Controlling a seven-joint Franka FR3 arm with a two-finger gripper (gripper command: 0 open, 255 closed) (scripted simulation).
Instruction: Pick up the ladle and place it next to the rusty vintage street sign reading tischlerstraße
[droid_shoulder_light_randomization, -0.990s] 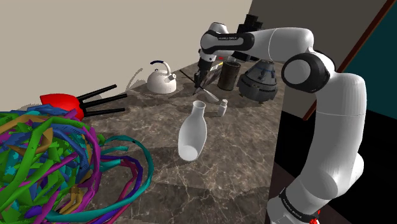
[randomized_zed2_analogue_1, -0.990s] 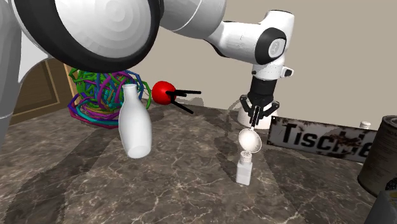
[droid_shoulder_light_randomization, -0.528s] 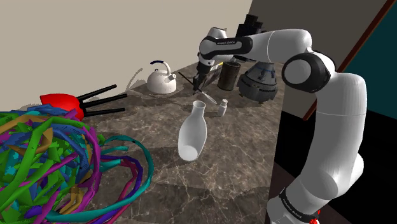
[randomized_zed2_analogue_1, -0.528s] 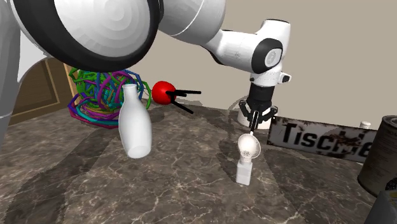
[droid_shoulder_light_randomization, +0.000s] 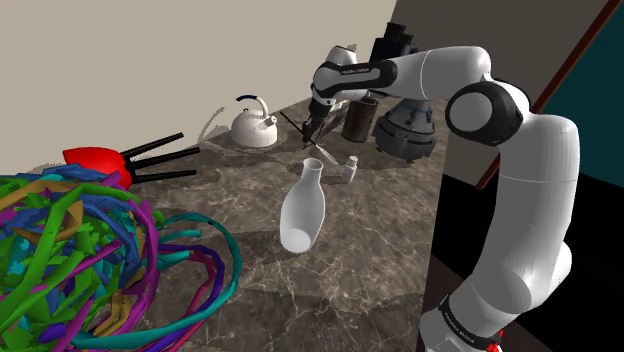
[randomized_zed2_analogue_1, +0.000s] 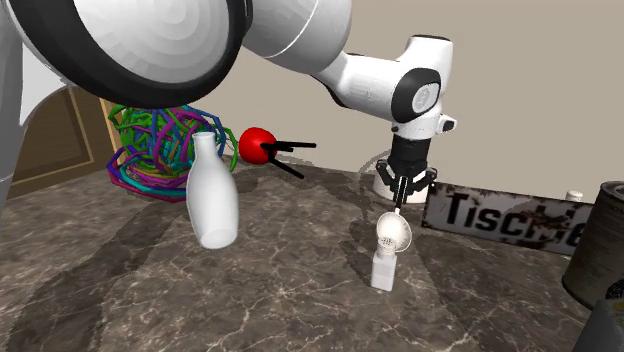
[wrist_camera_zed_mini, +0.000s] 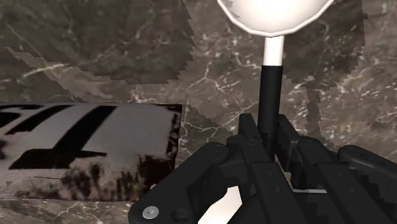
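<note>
Jaws clenched on the ladle (randomized_zed2_analogue_1: 392, 232) handle | bowl hangs low over the table (randomized_zed2_analogue_1: 150, 285), white shaker (randomized_zed2_analogue_1: 381, 270) nearby | sunk slightly since a second ago | sign (randomized_zed2_analogue_1: 505, 218) near, at its 3 o'clock in the second exterior view | set-down looks imminent
</note>
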